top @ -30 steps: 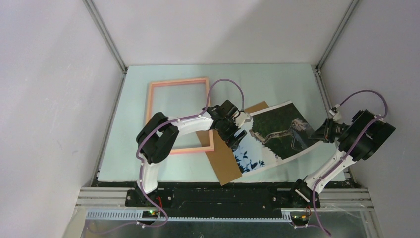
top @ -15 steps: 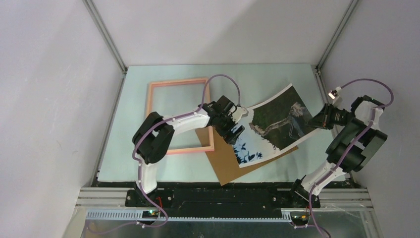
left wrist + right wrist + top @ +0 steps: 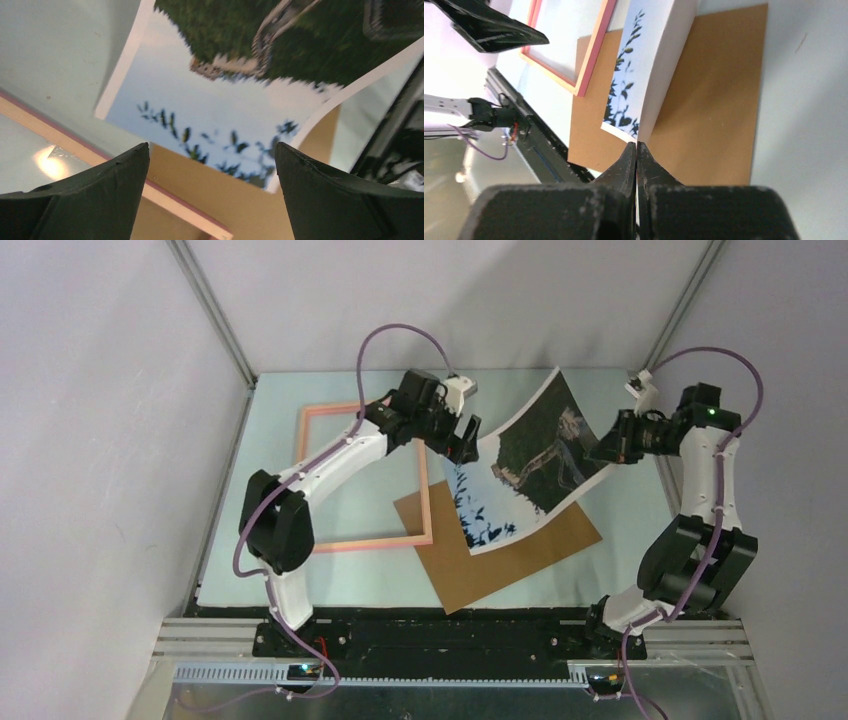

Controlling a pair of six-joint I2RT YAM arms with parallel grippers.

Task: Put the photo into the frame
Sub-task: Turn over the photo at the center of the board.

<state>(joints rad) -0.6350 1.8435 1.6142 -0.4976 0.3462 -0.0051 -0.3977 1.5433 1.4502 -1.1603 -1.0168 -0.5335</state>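
In the overhead view, the photo (image 3: pixel 525 465) is seen lifted off the surface (image 3: pixel 330 580) and bowed, pinched at its right edge by the right gripper (image 3: pixel 603 450). Its leaf-printed end hangs over the brown backing board (image 3: pixel 520 550), just right of the frame (image 3: pixel 375 541). The frame is laid flat on the left half of the surface, and the board's left corner is overlapped by its right rail. Whether the photo's low end touches the board cannot be told from above.

The grip is settled by the right wrist view: the right gripper (image 3: pixel 636 149) is shown fully closed, its jaws pressed together on the photo's (image 3: pixel 631 75) thin edge. The sheet is seen almost edge-on there, its white back curling away over the board (image 3: pixel 714 100). A corner of the frame (image 3: pixel 594 55) is caught at upper left.

The left gripper (image 3: pixel 462 440) is held above the frame's far right corner, close to the photo's left edge. In its own wrist view the left gripper (image 3: pixel 211 147) is shown spread wide with nothing between its jaws. Below it, the photo's (image 3: pixel 225 100) sky and leaves are seen blurred, with the board (image 3: pixel 220 200) and a rail of the frame (image 3: pixel 50 129) underneath.
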